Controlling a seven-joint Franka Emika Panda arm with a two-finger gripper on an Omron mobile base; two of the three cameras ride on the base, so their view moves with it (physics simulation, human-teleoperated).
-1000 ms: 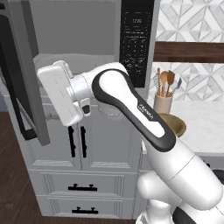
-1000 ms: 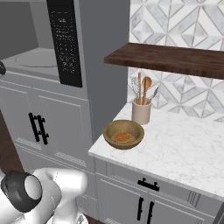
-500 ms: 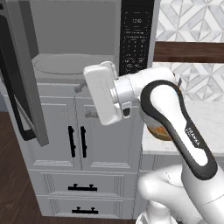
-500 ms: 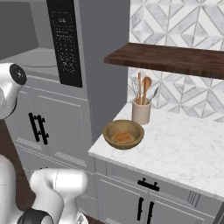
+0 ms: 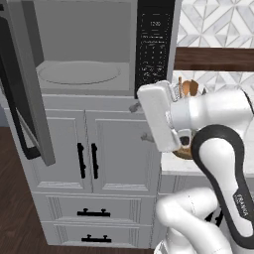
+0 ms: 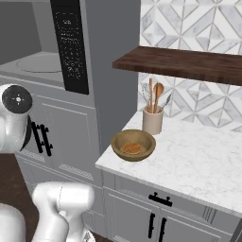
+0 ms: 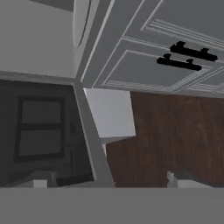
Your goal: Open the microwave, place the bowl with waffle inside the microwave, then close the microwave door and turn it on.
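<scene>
While the microwave (image 5: 84, 54) gapes empty, waffle (image 6: 132, 148) in bowl (image 6: 133, 144), end effector (image 7: 107, 181) wide, holding nothing

Grey cabinets (image 5: 116, 149) — dark wood floor (image 7: 175, 131)

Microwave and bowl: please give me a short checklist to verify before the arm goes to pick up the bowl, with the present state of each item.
1. The microwave door is swung fully open to the left: ok.
2. The turntable plate inside the microwave has nothing on it: ok.
3. The gripper has open jaws with nothing between them: ok.
4. The bowl with waffle sits upright on the counter, waffle inside: ok.
5. The utensil crock stands apart from the bowl, just behind it: ok, but close.
6. The gripper is lined up over the bowl: not ok, the hand faces the cabinet doors and the floor.
</scene>
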